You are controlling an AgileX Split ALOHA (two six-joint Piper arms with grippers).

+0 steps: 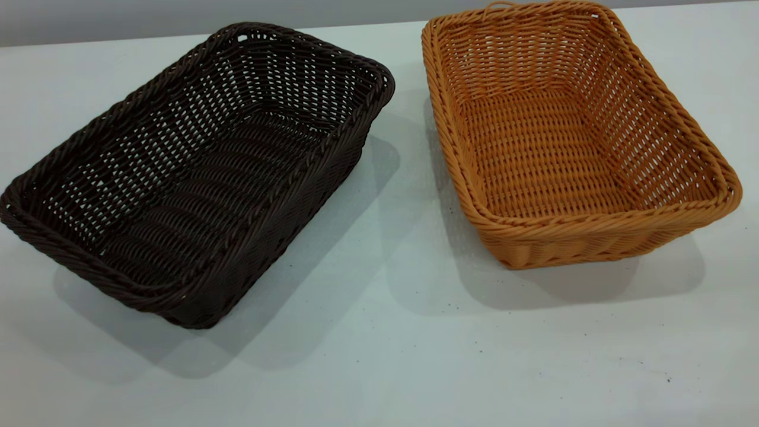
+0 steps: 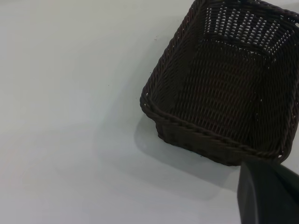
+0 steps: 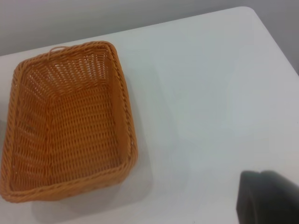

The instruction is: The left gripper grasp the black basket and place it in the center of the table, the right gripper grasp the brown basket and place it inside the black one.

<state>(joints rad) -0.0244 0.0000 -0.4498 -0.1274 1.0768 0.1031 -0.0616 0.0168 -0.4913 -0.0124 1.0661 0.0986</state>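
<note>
Though woven alike, black basket point(image 1: 195, 178) (rectangular).

The table point(image 1: 379, 356) carries the black basket point(image 1: 195, 178) beside the brown basket point(image 1: 569, 136)

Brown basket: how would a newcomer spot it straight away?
Start from the white table. Two woven rectangular baskets sit apart on it; the brown basket is on the right arm's side. Its orange-tan weave and small loop at the far short end distinguish it from the black basket.
</note>
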